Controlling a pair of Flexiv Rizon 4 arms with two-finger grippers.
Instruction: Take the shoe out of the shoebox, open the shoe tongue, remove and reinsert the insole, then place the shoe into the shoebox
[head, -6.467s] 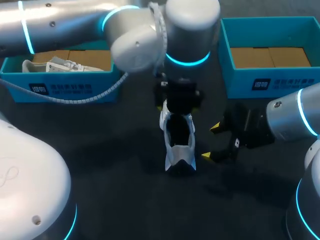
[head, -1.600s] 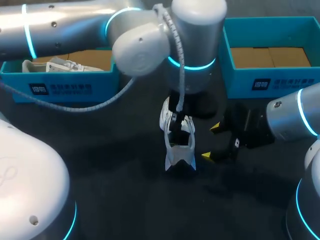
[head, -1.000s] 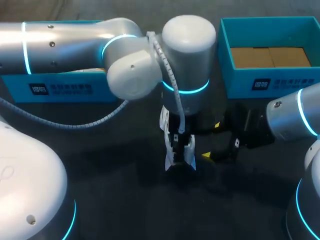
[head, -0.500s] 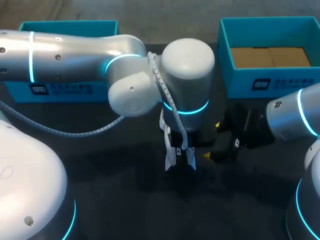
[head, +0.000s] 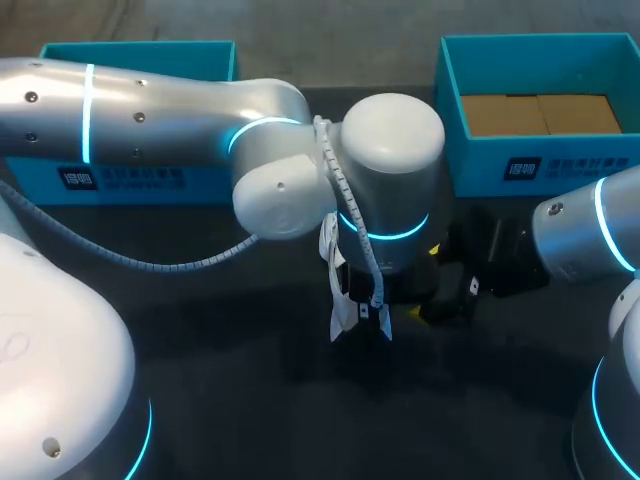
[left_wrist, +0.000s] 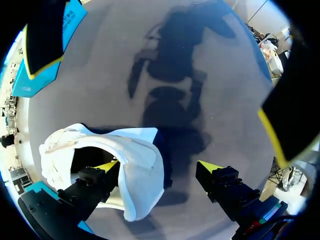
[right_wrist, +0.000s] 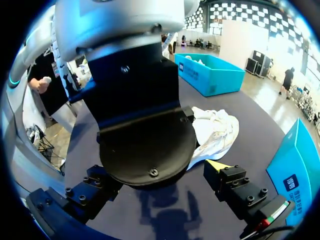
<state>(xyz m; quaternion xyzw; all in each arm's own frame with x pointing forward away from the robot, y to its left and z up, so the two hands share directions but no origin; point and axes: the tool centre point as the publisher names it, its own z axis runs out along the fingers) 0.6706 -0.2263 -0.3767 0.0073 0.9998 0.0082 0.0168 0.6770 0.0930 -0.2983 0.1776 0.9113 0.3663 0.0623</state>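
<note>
A white shoe (head: 343, 312) lies on the dark table, mostly hidden in the head view under my left arm's wrist. In the left wrist view the shoe (left_wrist: 135, 160) is right under my left gripper (left_wrist: 159, 167). That gripper is open: one yellow tip is down in the shoe's opening, the other outside over bare table, so the jaws straddle the side wall. My right gripper (head: 438, 290) stands open just right of the shoe. In the right wrist view the left gripper's black body (right_wrist: 145, 130) fills the space ahead of my right gripper (right_wrist: 162, 170), with the shoe (right_wrist: 215, 130) beyond it.
Two blue shoeboxes stand at the back: the left shoebox (head: 135, 175), partly behind my left arm, and the right shoebox (head: 540, 150) with cardboard inside. In the right wrist view, a blue box (right_wrist: 210, 75) beyond the shoe holds another white shoe.
My left arm has come down and forward over the shoe, covering more of it, with one fingertip now in the opening. The right arm has not moved.
</note>
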